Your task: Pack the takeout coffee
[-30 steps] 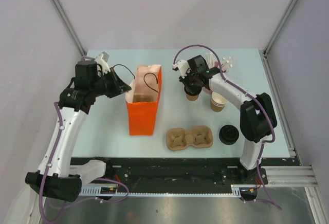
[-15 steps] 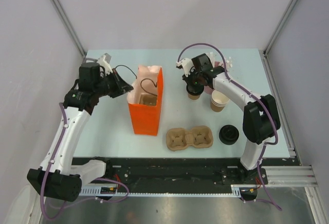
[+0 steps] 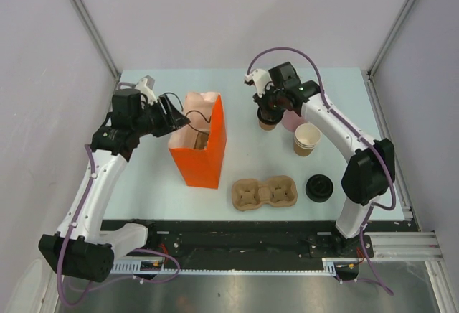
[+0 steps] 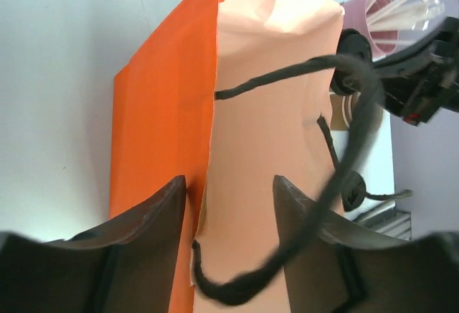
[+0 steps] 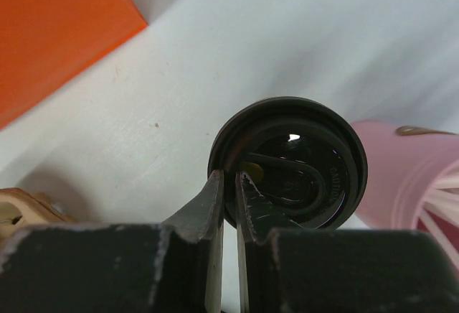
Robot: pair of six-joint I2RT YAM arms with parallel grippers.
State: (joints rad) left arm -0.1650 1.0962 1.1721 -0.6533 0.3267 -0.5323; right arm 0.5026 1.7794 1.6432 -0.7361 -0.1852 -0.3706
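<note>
The takeout coffee (image 3: 267, 120), a brown cup with a black lid (image 5: 290, 162), is beside the pink straw holder (image 3: 292, 120). My right gripper (image 3: 270, 107) (image 5: 231, 182) is shut on the near rim of the lid, one finger inside it and one outside. The orange paper bag (image 3: 199, 148) (image 4: 154, 119) stands open at centre left, leaning a little. My left gripper (image 3: 176, 120) (image 4: 229, 192) is open astride the bag's left wall, and the black handle cord (image 4: 237, 284) loops between its fingers.
A stack of lidless brown cups (image 3: 306, 139) stands in front of the straw holder (image 5: 412, 173). A cardboard cup carrier (image 3: 264, 192) lies near the front edge, with a loose black lid (image 3: 319, 187) to its right. Frame posts rise at the back corners.
My left gripper has opened and let go of the bag's rim, and the bag has tipped a little to the left. The right gripper has lifted the coffee.
</note>
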